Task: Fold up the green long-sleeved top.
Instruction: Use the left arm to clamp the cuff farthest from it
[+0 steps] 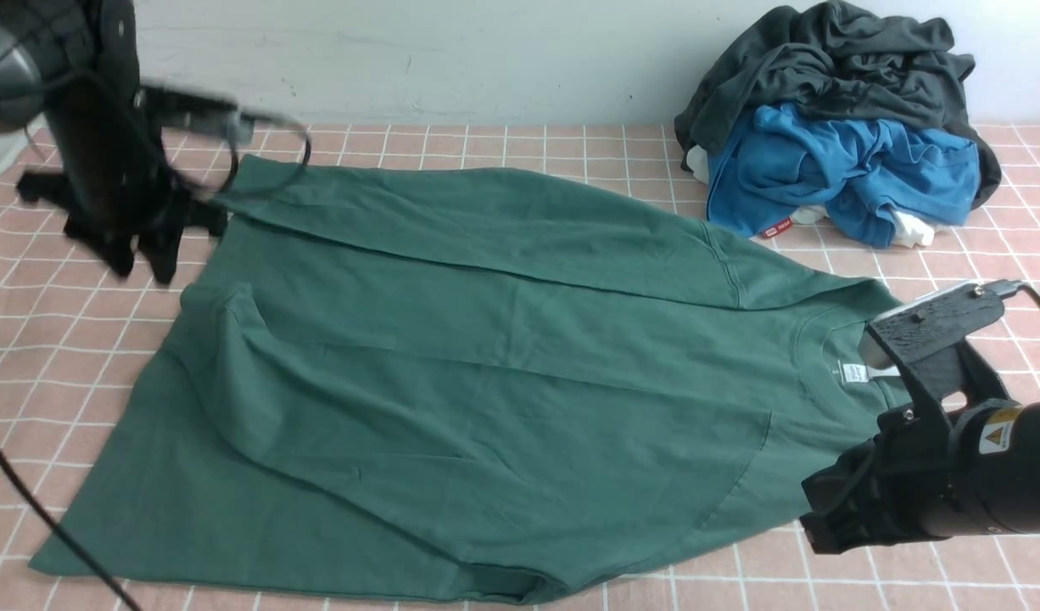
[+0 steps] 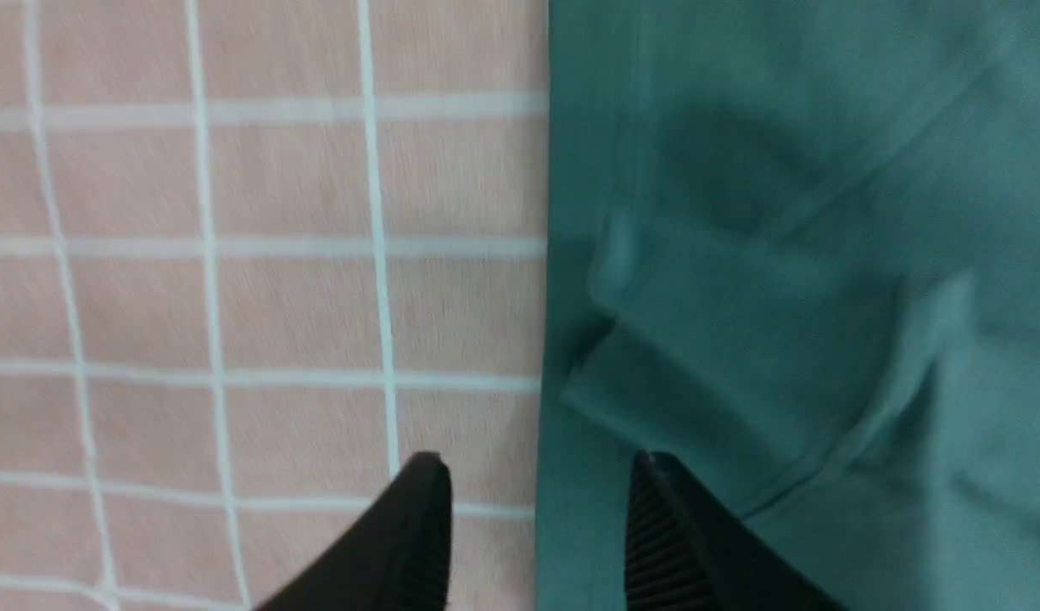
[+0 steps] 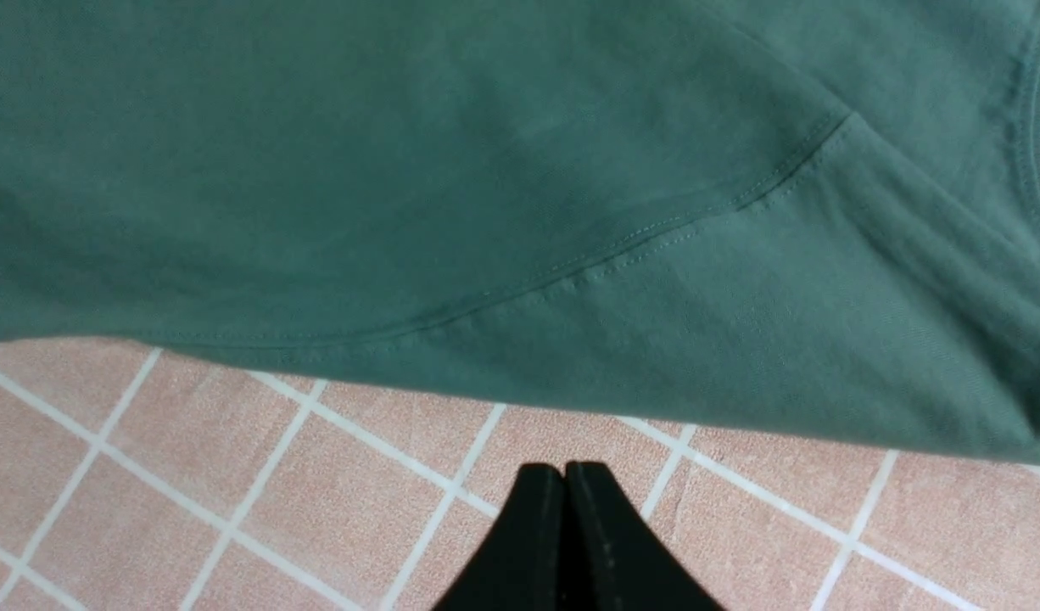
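Observation:
The green long-sleeved top [image 1: 486,365] lies spread on the pink tiled table, neck and white label [image 1: 855,372] to the right, hem to the left. Both sleeves are folded in over the body; the chest logo is hidden. My left gripper [image 1: 142,255] hangs open above the middle of the left hem; in the left wrist view its jaws [image 2: 537,501] straddle the top's edge [image 2: 740,297], holding nothing. My right gripper [image 1: 825,518] is shut and empty, just off the near shoulder edge; the right wrist view shows the tips [image 3: 565,488] over bare tile beside the shoulder seam [image 3: 656,229].
A pile of clothes sits at the back right: a dark grey garment [image 1: 834,59] on a blue garment [image 1: 842,170], with some white cloth beneath. A pale wall runs behind the table. Bare tiles [image 1: 45,339] show left of the top.

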`<act>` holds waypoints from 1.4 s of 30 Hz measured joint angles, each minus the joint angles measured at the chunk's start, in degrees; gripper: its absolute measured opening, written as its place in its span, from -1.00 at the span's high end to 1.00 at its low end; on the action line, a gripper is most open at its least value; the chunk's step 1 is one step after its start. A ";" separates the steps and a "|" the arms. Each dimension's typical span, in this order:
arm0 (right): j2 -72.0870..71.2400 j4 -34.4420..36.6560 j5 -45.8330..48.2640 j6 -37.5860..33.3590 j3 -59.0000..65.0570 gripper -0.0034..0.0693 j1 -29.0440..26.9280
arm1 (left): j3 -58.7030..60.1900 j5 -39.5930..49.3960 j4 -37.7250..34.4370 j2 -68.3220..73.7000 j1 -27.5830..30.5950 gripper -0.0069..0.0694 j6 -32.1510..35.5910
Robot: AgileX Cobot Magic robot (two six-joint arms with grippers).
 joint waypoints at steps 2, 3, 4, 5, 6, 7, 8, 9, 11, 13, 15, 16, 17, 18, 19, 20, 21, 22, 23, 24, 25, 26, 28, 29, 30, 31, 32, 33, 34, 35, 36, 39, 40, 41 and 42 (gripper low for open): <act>0.00 0.00 0.00 0.00 0.00 0.93 0.00 | 2.91 -0.43 0.12 0.37 0.41 0.08 -0.66; 0.00 0.13 0.00 0.00 0.00 0.93 0.00 | 5.44 -2.24 0.27 0.74 0.60 0.08 -1.52; 0.00 0.19 0.00 0.00 0.00 0.93 0.00 | 6.40 -3.89 -0.07 0.79 0.59 0.08 -2.16; 0.00 0.33 0.00 0.00 0.00 0.93 0.00 | 6.70 -5.19 -0.76 0.79 0.59 0.08 -2.51; 0.00 0.43 0.00 0.00 0.00 0.93 0.00 | 6.75 -6.51 -1.62 0.74 0.59 0.08 -3.14; 0.00 0.43 0.00 0.00 0.00 0.93 0.00 | 6.75 -6.51 -1.62 0.74 0.59 0.08 -3.27; 0.00 0.66 -0.05 0.00 0.00 0.93 0.00 | 6.75 -8.63 -3.18 0.61 0.53 0.08 -3.65; 0.00 0.82 -0.05 0.00 0.00 0.93 0.00 | 6.75 -9.71 -4.25 0.61 0.53 0.08 -3.86; 0.00 0.87 -0.05 0.00 0.00 0.93 0.00 | 6.75 -10.43 -5.03 0.61 0.53 0.08 -4.15; 0.00 1.09 -0.05 0.00 0.00 0.93 0.00 | 6.75 -10.79 -5.84 1.18 0.53 0.08 -4.86; 0.00 1.47 -0.05 0.00 0.00 0.93 0.00 | 6.75 -10.79 -5.91 2.24 0.53 0.10 -5.26; 0.00 1.63 -0.05 0.00 0.00 0.93 0.00 | 6.75 -10.79 -5.91 2.71 0.53 0.12 -5.39; 0.00 1.64 -0.05 0.00 0.00 0.93 0.00 | 6.75 -10.79 -5.86 2.91 0.53 0.14 -5.44; 0.00 1.82 -0.05 0.00 0.00 0.93 0.00 | 6.70 -10.79 -5.65 3.05 0.53 0.26 -5.57; 0.00 1.90 -0.05 0.00 0.00 0.93 0.00 | 6.70 -10.72 -5.72 3.05 0.53 0.30 -5.57; 0.00 1.95 -0.05 0.00 0.00 0.93 0.00 | 6.70 -10.72 -5.75 2.96 0.48 0.41 -5.57; 0.00 1.95 -0.05 0.00 0.00 0.93 0.00 | 6.70 -10.72 -5.68 2.96 0.48 0.43 -5.57; 0.00 1.95 -0.05 -0.02 0.00 0.93 0.00 | 6.70 -10.72 -5.68 2.83 0.48 0.51 -5.57; 0.00 2.02 -0.05 -0.19 0.00 0.93 0.00 | 6.76 -10.65 -5.30 2.36 0.48 0.66 -5.57; 0.00 2.08 -0.05 -0.31 0.00 0.93 0.00 | 6.82 -10.50 -5.06 1.74 0.48 0.73 -5.57; 0.00 2.13 -0.05 -0.38 0.00 0.93 0.00 | 6.82 -10.43 -4.90 1.58 0.48 0.74 -5.57; 0.00 2.12 -0.05 -0.68 0.00 0.93 0.00 | 6.82 -9.91 -4.47 0.45 0.48 0.76 -5.57; 0.00 2.12 0.00 -1.55 0.00 0.93 0.00 | 6.82 -7.53 -3.69 -1.64 0.48 0.77 -5.57; 0.00 2.12 0.22 -2.06 0.00 0.93 0.00 | 6.82 -6.01 -3.19 -2.52 0.48 0.77 -5.57; 0.00 2.12 0.28 -2.14 0.00 0.93 0.00 | 6.82 -5.72 -3.09 -2.52 0.48 0.77 -5.57; 0.00 2.14 0.56 -2.53 0.00 0.93 0.00 | 6.82 -3.39 -1.98 -3.60 0.48 0.77 -5.64; 0.00 2.14 0.68 -2.63 0.00 0.93 0.00 | 6.82 -1.97 -0.95 -4.01 0.48 0.77 -6.11; 0.00 2.14 0.68 -2.66 0.00 0.93 0.00 | 6.82 -1.79 -0.79 -4.05 0.48 0.77 -6.11; 0.00 2.19 0.70 -2.80 0.00 0.93 0.00 | 6.82 -1.18 0.66 -4.07 0.48 0.77 -7.14; 0.00 2.19 0.78 -2.80 0.00 0.93 0.00 | 6.82 -1.09 1.23 -4.07 0.48 0.75 -7.64; 0.00 2.19 0.84 -2.80 0.00 0.93 0.00 | 6.82 -1.12 1.36 -4.07 0.48 0.75 -7.82; 0.00 2.25 0.84 -2.82 0.00 0.93 0.00 | 6.64 -1.12 2.01 -4.07 0.48 0.63 -8.57; 0.00 2.32 0.78 -2.87 0.00 0.93 0.00 | 6.43 -1.67 2.01 -4.07 0.48 0.56 -8.67; 0.00 2.36 0.78 -2.99 0.00 0.93 0.00 | 5.55 -3.42 1.64 -4.01 0.48 0.41 -8.87; 0.00 2.36 0.78 -2.99 0.00 0.93 0.00 | 5.38 -3.72 1.52 -4.01 0.43 0.39 -8.87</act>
